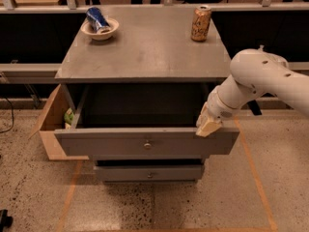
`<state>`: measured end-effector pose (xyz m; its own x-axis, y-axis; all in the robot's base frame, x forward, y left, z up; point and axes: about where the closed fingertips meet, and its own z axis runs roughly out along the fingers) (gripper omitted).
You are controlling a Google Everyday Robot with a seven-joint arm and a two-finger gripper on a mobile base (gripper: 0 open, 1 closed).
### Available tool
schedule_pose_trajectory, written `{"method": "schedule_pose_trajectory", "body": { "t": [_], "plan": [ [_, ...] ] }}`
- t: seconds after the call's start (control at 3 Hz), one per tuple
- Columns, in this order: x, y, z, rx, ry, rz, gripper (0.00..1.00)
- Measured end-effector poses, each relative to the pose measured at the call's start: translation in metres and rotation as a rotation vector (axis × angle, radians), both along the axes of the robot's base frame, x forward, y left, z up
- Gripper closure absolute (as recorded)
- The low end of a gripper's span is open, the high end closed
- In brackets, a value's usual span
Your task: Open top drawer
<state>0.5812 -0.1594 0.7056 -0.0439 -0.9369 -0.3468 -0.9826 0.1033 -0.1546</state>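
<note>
The top drawer (96,143) stands pulled well out from under the grey surface (145,57), its wide front facing the camera and its deep, dark box open to view above. A small round knob (147,144) sits at the centre of that front. The gripper (209,124), tan at its tip, rests at the top edge of the drawer front near its right end, touching or just over the edge; whether its jaws are clamped on the wood or loose cannot be told. The white arm (263,79) runs from it up and off to the right side of the picture. Below the open drawer a narrower drawer (120,172) sits further back, with its own small knob (150,175) at the middle. On the surface, at the back left, a pale bowl (108,31) holds a blue can (96,19) lying tilted in it; at the back right, well apart from the bowl, a tan can (201,23) stands upright. To the left of the cabinet an open cardboard box (48,129) sits on the speckled floor (29,192), with something green (68,117) inside it, just beside the drawer's left side. Orange tape lines (253,175) run across the floor around the cabinet.
</note>
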Motion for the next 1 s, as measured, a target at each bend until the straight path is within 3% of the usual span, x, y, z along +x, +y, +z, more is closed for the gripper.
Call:
{"method": "schedule_pose_trajectory", "body": {
  "t": [0.33, 0.67, 1.0],
  "plan": [
    [0.000, 0.000, 0.000, 0.000, 0.000, 0.000, 0.68],
    [-0.017, 0.006, 0.033, 0.019, -0.001, -0.003, 0.69],
    [-0.021, 0.012, 0.064, 0.020, -0.030, 0.005, 0.92]
  ]
}}
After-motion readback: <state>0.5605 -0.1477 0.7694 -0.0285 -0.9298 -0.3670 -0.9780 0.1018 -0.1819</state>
